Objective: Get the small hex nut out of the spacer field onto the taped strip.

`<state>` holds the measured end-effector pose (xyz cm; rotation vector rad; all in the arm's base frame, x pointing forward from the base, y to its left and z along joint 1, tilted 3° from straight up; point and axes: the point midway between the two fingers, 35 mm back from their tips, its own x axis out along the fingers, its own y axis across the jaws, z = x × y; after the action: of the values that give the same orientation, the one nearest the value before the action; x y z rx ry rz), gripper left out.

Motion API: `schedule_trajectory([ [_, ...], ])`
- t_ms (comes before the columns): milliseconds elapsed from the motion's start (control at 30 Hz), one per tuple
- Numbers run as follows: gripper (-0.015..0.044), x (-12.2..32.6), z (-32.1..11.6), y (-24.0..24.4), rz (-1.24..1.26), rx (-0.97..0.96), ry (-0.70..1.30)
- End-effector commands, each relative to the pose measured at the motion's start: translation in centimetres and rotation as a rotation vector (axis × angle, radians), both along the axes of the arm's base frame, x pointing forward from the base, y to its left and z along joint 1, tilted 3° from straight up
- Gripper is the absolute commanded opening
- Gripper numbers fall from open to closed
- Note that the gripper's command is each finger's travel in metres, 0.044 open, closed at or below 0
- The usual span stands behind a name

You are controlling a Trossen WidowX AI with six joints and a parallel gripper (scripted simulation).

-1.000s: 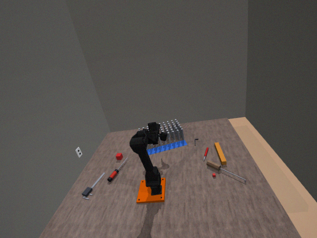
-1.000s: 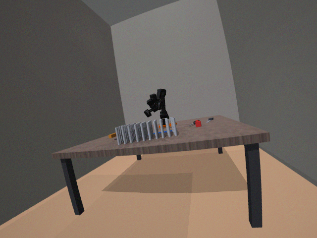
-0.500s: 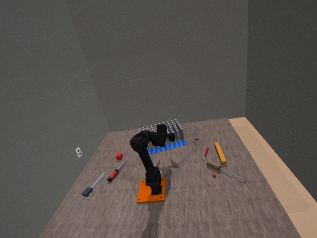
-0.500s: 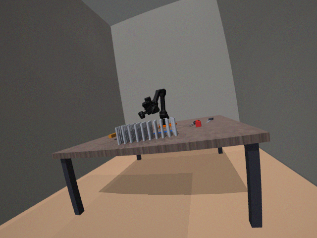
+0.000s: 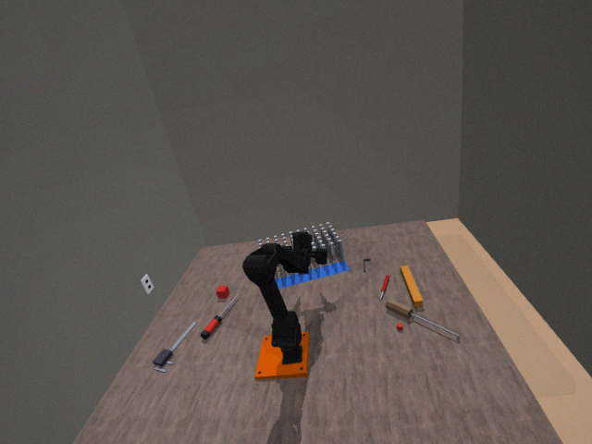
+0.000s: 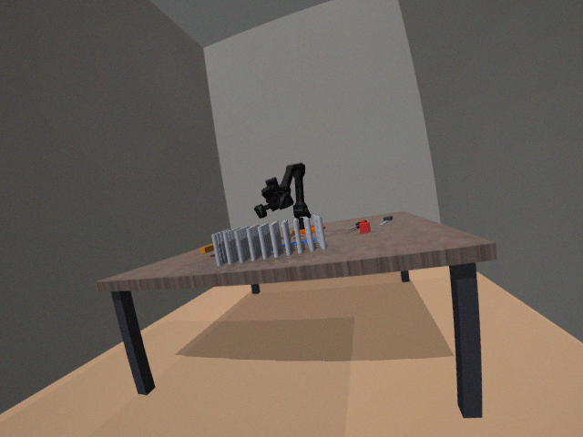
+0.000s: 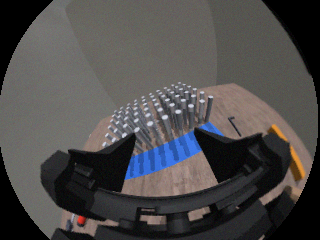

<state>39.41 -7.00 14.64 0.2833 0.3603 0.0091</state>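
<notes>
The metal spacers (image 5: pixel 340 249) (image 6: pixel 264 242) (image 7: pixel 167 127) stand upright in rows. The blue taped strip (image 5: pixel 334 270) (image 7: pixel 165 159) lies along their front; no nut shows on its visible part. I cannot make out the nut. My gripper (image 7: pixel 164 132) is open and empty, raised above the table near the strip and pointing toward the spacers. A wooden-handled rod with a bent tip (image 5: pixel 399 308) lies on the right. A red-and-black-handled tool (image 5: pixel 212 326) and a flat-bladed tool with a dark handle (image 5: pixel 163 357) lie on the left.
An orange bar (image 5: pixel 412 287) (image 6: pixel 206 248), a red pen-like tool (image 5: pixel 385 285) and a small hex key (image 5: pixel 364 265) lie right of the spacers. A red cube (image 5: pixel 222 291) (image 6: pixel 364 228) lies left, a smaller one (image 5: pixel 400 326) near the wooden handle.
</notes>
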Motion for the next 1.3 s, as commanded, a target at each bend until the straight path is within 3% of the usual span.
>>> schedule_trajectory([
  [0,0.044,0.0,0.0,0.1,0.006,-0.002,-0.001],
  [267,0.044,0.1,-0.2,-1.1,-0.005,-0.046,0.019],
  [533,0.044,-1.9,-2.5,-15.1,-0.04,-0.491,0.33],
  [933,0.044,-12.5,-4.7,-29.1,0.162,-0.798,0.751],
  [1267,0.044,-25.0,-5.9,-35.2,0.527,-0.859,0.974],
])
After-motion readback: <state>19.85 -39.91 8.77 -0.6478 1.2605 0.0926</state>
